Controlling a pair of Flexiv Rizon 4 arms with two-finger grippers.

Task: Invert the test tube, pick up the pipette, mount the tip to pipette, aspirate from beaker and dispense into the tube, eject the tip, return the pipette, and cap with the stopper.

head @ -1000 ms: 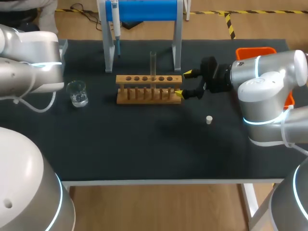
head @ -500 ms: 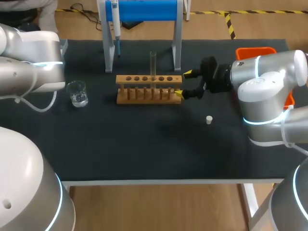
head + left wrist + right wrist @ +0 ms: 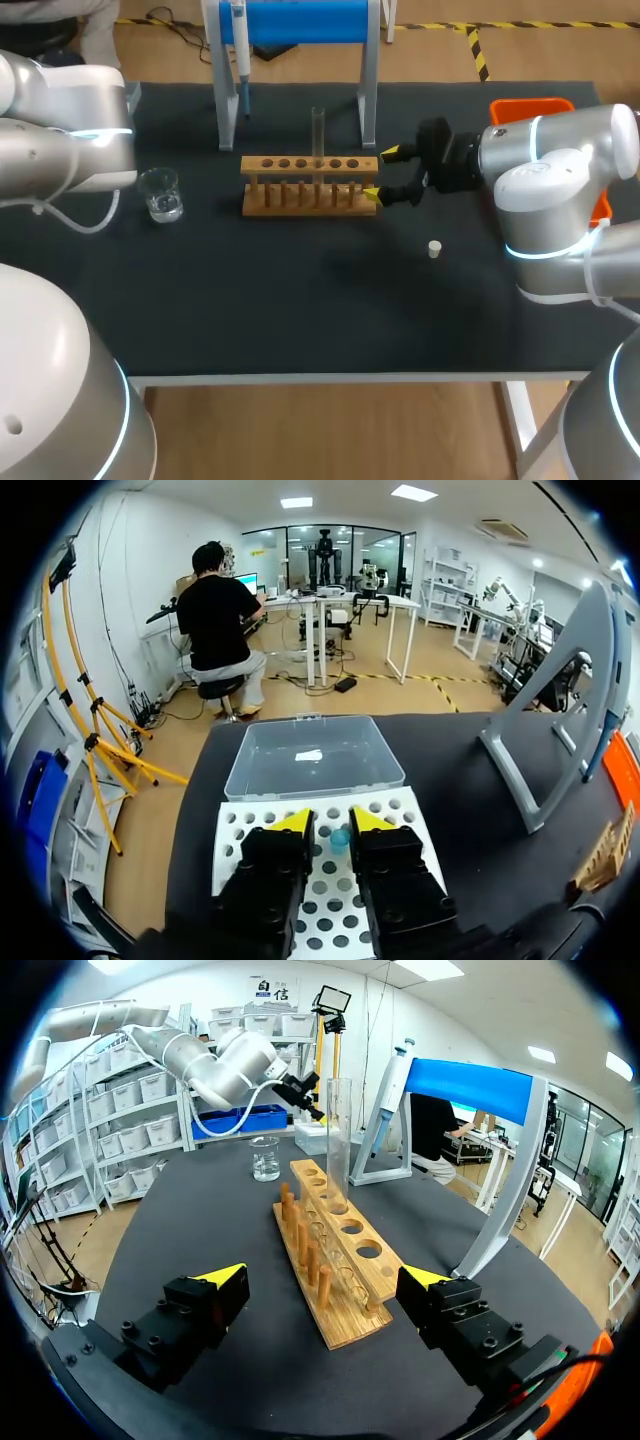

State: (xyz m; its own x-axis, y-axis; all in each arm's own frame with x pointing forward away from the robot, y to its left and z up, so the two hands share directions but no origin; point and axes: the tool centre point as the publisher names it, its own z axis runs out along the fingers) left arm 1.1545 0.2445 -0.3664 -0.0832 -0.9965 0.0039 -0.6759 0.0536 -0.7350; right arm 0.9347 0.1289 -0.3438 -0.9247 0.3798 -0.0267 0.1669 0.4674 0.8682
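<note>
The right arm [image 3: 560, 170] comes in from the right side, its wrist roughly level, and its right gripper [image 3: 381, 174] points sideways toward the middle. Its fingers [image 3: 205, 1300] are spread wide and grip nothing. The left arm [image 3: 60, 140] comes in from the left side, bent. The left gripper [image 3: 331, 822] angles downward, its two fingers parallel with only a narrow gap between the yellow tips, and holds nothing.

Head high behind, wrists low, outward, right seemingly near shared rack [image 3: 310, 185]
</note>
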